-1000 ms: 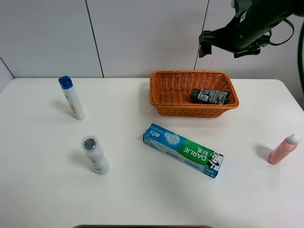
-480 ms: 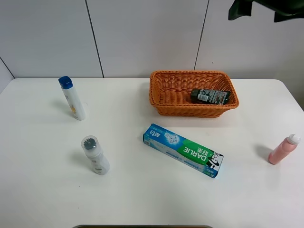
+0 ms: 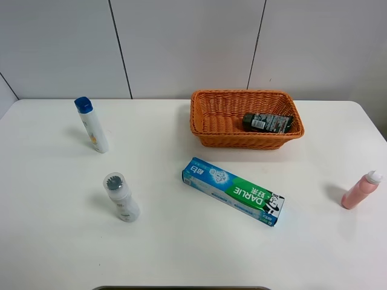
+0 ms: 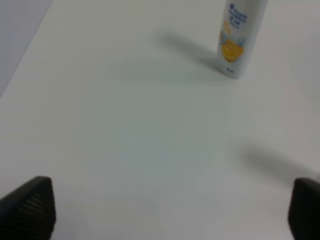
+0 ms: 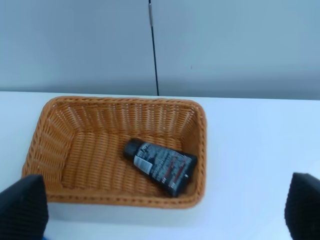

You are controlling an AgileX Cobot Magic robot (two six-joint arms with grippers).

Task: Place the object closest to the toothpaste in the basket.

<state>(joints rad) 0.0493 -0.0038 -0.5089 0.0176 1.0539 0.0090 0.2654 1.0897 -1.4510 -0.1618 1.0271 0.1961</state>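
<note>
My high camera looks down on the whole table (image 3: 181,254). My right wrist camera faces the basket (image 5: 60,125) from above, sharing it with the high view (image 3: 199,121); my left looks close beside the white bottle (image 4: 239,35).

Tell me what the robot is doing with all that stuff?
Right now it holds nothing. Both grippers, left and right, are open and up off the table. A black tube lies in the basket, so that job looks done. The toothpaste lies flat in the middle. Three bottles stand untouched: a blue-capped one, a grey-capped one and a pink one.
</note>
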